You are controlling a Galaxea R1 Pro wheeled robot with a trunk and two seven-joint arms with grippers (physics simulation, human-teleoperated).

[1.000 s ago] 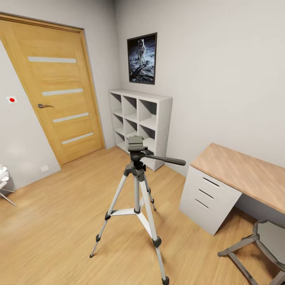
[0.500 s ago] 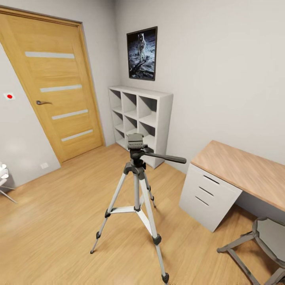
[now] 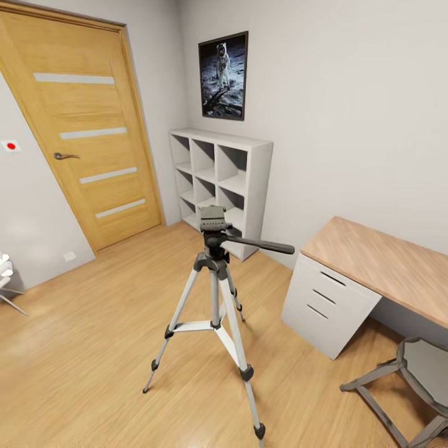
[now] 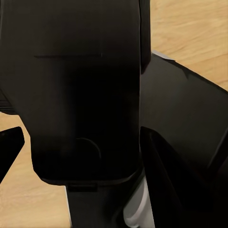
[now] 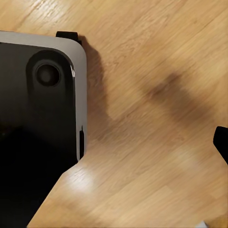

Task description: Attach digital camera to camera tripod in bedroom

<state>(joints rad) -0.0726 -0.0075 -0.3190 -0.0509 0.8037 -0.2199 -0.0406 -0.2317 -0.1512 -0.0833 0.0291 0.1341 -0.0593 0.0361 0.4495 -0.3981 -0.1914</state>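
The head view has tilted and crept closer over the last second, so the tripod (image 3: 214, 280) stands mid-floor just ahead with its head plate bare, no camera seen, and I cannot tell either gripper's state

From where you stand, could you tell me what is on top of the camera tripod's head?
The camera tripod has only its bare grey head plate on top; no camera sits there. The plate's far side is hidden from view.

The camera tripod (image 3: 214, 292) stands on the floor (image 3: 93, 348) before me, shelf (image 3: 221, 186) behind it, door (image 3: 81, 137) left, desk (image 3: 379, 267) right.
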